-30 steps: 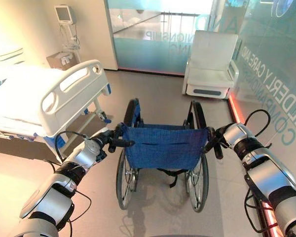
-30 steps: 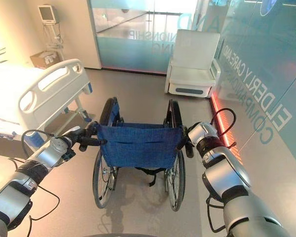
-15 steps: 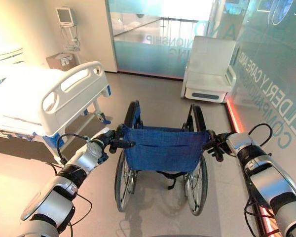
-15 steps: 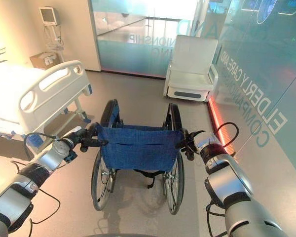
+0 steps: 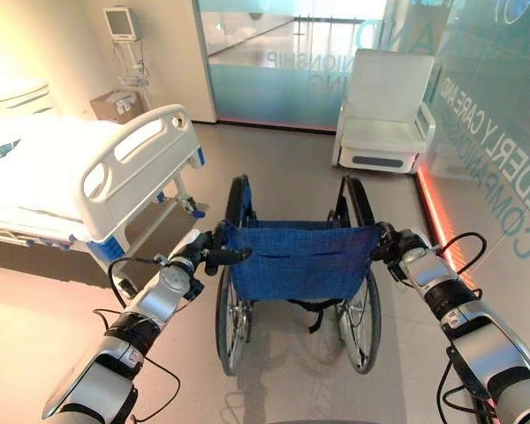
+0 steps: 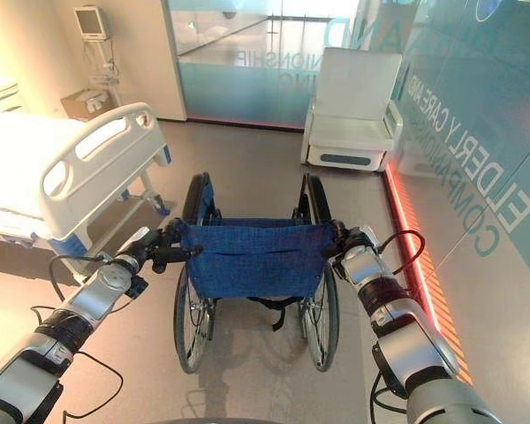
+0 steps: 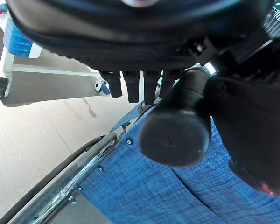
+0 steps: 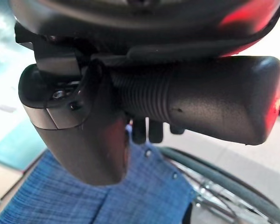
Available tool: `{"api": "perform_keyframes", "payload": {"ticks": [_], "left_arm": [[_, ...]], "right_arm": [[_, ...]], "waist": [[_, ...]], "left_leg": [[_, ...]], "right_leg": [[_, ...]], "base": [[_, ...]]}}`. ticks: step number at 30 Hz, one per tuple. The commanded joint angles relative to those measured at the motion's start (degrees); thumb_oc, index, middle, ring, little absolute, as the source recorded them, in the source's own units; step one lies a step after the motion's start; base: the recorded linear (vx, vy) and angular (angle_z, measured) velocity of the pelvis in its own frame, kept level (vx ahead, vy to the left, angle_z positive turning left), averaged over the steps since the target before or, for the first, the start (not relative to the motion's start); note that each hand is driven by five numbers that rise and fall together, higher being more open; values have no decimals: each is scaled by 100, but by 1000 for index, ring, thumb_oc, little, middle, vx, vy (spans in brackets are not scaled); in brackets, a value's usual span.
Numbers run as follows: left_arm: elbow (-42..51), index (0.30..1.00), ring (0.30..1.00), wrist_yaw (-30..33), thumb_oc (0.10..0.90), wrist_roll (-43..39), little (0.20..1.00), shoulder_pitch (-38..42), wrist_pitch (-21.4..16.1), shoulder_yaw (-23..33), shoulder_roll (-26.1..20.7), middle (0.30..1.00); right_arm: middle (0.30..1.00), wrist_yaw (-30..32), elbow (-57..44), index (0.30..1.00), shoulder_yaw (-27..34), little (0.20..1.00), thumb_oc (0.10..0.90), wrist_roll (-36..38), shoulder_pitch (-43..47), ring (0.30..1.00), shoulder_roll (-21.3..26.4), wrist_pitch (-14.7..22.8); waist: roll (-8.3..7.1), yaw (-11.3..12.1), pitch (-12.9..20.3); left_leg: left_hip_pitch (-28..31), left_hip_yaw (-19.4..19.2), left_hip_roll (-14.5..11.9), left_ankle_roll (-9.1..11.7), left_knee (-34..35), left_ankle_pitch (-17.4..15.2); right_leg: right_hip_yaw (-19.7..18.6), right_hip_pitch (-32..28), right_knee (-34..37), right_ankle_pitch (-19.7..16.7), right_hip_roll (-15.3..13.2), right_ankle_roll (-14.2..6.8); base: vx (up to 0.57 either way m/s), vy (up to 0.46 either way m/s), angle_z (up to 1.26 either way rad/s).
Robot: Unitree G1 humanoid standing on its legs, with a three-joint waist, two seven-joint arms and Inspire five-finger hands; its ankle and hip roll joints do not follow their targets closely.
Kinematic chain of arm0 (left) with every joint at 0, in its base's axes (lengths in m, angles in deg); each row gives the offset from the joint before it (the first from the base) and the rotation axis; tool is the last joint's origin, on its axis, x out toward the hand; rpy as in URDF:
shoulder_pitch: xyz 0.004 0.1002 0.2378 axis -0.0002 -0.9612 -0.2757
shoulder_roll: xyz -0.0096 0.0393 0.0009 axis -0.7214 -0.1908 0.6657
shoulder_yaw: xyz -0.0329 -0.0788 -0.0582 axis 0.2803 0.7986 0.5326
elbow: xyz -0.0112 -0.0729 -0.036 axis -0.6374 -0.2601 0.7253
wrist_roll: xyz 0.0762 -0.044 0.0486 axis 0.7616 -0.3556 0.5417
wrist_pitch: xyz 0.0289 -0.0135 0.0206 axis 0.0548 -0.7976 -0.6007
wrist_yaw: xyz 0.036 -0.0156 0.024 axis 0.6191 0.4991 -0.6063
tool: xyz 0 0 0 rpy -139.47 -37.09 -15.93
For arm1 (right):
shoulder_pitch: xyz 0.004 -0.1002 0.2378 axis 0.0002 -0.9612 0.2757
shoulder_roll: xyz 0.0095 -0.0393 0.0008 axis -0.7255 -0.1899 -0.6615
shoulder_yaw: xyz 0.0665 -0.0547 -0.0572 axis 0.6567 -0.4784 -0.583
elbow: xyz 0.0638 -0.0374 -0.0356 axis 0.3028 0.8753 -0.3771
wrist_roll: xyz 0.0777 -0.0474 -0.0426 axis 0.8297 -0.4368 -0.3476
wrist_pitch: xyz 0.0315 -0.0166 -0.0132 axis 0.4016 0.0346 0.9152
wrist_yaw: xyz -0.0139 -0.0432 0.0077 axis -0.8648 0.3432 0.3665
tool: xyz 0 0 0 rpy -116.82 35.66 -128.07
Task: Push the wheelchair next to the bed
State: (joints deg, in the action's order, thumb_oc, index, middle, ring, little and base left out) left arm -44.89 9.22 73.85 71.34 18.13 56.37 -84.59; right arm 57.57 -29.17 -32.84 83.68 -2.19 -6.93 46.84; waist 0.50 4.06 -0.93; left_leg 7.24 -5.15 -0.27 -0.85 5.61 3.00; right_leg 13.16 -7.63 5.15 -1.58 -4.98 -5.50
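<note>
We hold the blue fabric-backed wheelchair (image 5: 299, 265) by both black push handles, left hand (image 5: 197, 253) and right hand (image 5: 394, 246) curled around them for steering; the white-railed hospital bed (image 5: 88, 172) stands ahead-left, apart.

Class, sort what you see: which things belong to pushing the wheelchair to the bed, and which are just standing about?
Part of the job: wheelchair, bed, left hand and right hand shut on its push handles.

Standing about: white armchair, monitor stand, glass wall.
</note>
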Motion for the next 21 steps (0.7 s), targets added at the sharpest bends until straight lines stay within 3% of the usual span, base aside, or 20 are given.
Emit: {"api": "perform_keyframes", "payload": {"ticks": [1, 3, 11, 13, 14, 16, 17, 19, 21], "left_arm": [[-635, 300, 300, 92, 400, 293, 300, 300, 213, -2, -4, 300], [-804, 300, 300, 54, 400, 237, 300, 478, 466, -38, 14, 300], [-1278, 300, 300, 67, 400, -68, 300, 1009, 536, 7, -21, 300], [-1278, 300, 300, 31, 400, -115, 300, 1121, 487, 29, -118, 300], [-1276, 300, 300, 30, 400, -117, 300, 1131, 483, 31, -128, 300], [-1147, 300, 300, -15, 400, -102, 300, 1195, 398, 14, -298, 300], [-1095, 300, 300, -20, 400, -105, 300, 1170, 395, 18, -325, 300], [-878, 300, 300, -130, 400, -7, 300, 1006, 454, 64, -311, 300], [-787, 300, 300, -229, 400, 96, 300, 887, 492, 72, -261, 300]], "right_arm": [[300, -807, -232, 300, -650, 300, 400, -309, -504, 300, 54, 867], [300, -845, -200, 300, -715, 300, 400, -254, -346, 300, 83, 825], [300, -883, 54, 300, -800, 300, 400, -181, 36, 300, 19, 893], [300, -898, 13, 300, -780, 300, 400, -180, 56, 300, 12, 949], [300, -922, 7, 300, -778, 300, 400, -220, 59, 300, 13, 973], [300, -759, -236, 300, -704, 300, 400, -229, -141, 300, 232, 1099], [300, -736, -327, 300, -675, 300, 400, -223, -238, 300, 294, 1127], [300, -657, -668, 300, -514, 300, 400, -172, -634, 300, 494, 1044], [300, -608, -826, 300, -409, 300, 400, -184, -880, 300, 579, 900]], "waist": [[6, -195, -370], [5, -209, -403], [38, -222, -529], [95, -258, -653], [90, -258, -660], [190, -321, -855], [179, -340, -889], [117, -494, -999], [97, -650, -1063]], "left_leg": [[49, -112, 390, -87, -61, -417], [51, -133, 396, -99, -97, -429], [-41, -284, 384, -174, -454, -562], [-111, -277, 391, -278, -565, -579], [-124, -285, 400, -288, -576, -582], [-214, -280, 365, -275, -685, -570], [-223, -252, 391, -270, -710, -581], [-108, -9, 513, -244, -717, -649], [110, 220, 572, -193, -687, -779]], "right_leg": [[-111, 36, -227, 107, 103, 57], [-127, 56, -294, 129, 86, 56], [-131, 199, -901, 326, -50, 31], [-180, 575, -1904, 308, -148, -63], [-195, 637, -2005, 315, -167, -76], [-271, 1201, -3401, -8, -221, -91], [-316, 1336, -3550, -150, -229, -115], [-510, 1743, -3250, -699, -219, -171], [-539, 2039, -2557, -888, -271, -156]], "base": [[46, 44, -1], [39, 58, -2], [60, 100, -3], [57, 154, -6], [39, 141, -2], [88, 154, 1], [212, 101, 0], [325, -16, 12], [385, -112, 49]]}}
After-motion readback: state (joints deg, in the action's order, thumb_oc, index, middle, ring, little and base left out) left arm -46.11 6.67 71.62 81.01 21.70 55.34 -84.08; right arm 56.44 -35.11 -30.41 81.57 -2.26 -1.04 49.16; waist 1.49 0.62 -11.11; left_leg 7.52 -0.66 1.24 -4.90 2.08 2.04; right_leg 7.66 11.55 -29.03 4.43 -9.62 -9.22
